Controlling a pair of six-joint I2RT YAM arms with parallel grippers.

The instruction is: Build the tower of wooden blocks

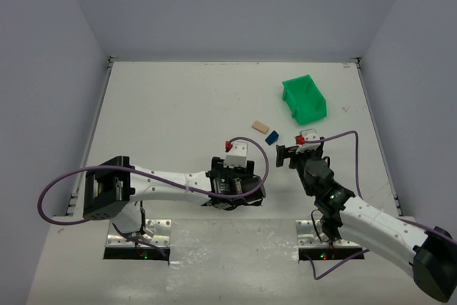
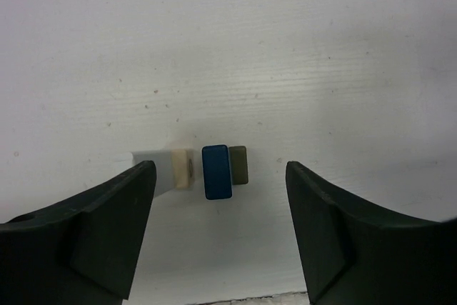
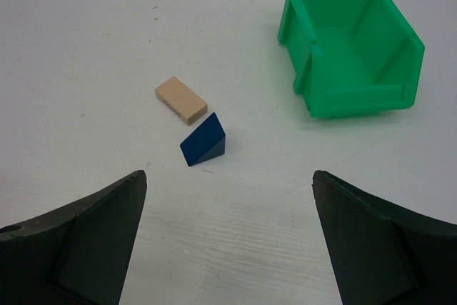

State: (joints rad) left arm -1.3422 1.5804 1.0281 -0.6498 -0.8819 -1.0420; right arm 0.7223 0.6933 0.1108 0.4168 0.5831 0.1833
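Table: white, carrying all items.

Green bin: upper right of the top view, apparently empty. It is not part of the build.

Wood block tower: sits at centre of the left wrist view. In the top view it is hidden beneath the left arm's wrist, at lower centre. In the left wrist view I can make out a pale piece, a cream cube, a blue block and a dark olive piece pressed together. The number of layers cannot be told from this angle.

Progress: judged partly built. Two pieces lie loose to the left of the bin, well apart from the tower. These are a tan plank and, just below and beside it, a blue wedge. Both look left to place.

Left gripper: jaws stand wide, one on each side of the tower with bare table showing only between the right-hand finger and the blocks. It holds nothing.

Right gripper: jaws fully spread and empty, aimed toward the wedge and plank and touching neither.
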